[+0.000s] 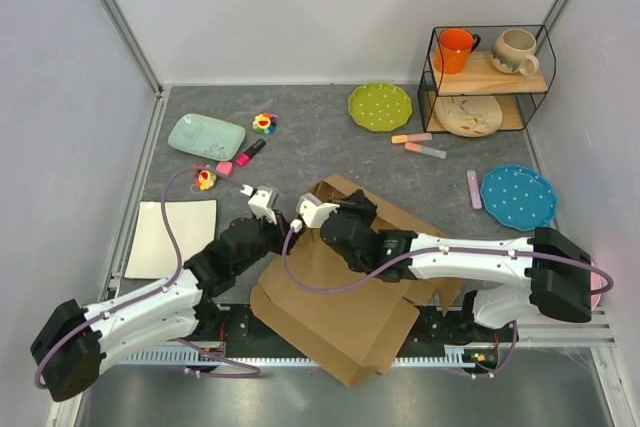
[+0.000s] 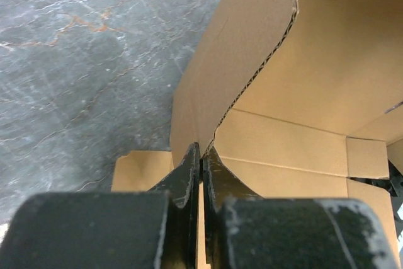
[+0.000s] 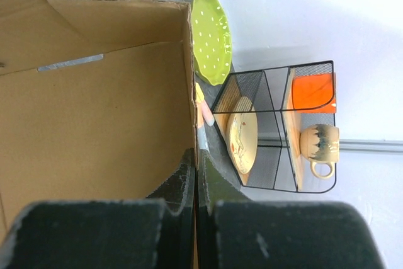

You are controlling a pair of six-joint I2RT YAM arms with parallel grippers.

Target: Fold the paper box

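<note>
The paper box (image 1: 340, 317) is a large brown corrugated sheet lying partly folded between my two arms, with flaps raised at its far side. My left gripper (image 1: 283, 230) reaches in from the left. In the left wrist view its jaws (image 2: 203, 155) are shut on the edge of an upright cardboard flap (image 2: 252, 48). From the right comes my right gripper (image 1: 345, 205), and in the right wrist view it (image 3: 196, 159) pinches the edge of a standing box wall (image 3: 94, 111). Both sets of fingertips are partly hidden by cardboard in the top view.
A white flat board (image 1: 172, 237) lies left of the box. Behind it are a teal tray (image 1: 206, 135), small toys and markers, a green plate (image 1: 380, 106) and a blue plate (image 1: 517, 196). A wire shelf (image 1: 487, 77) at the back right holds two mugs and a plate.
</note>
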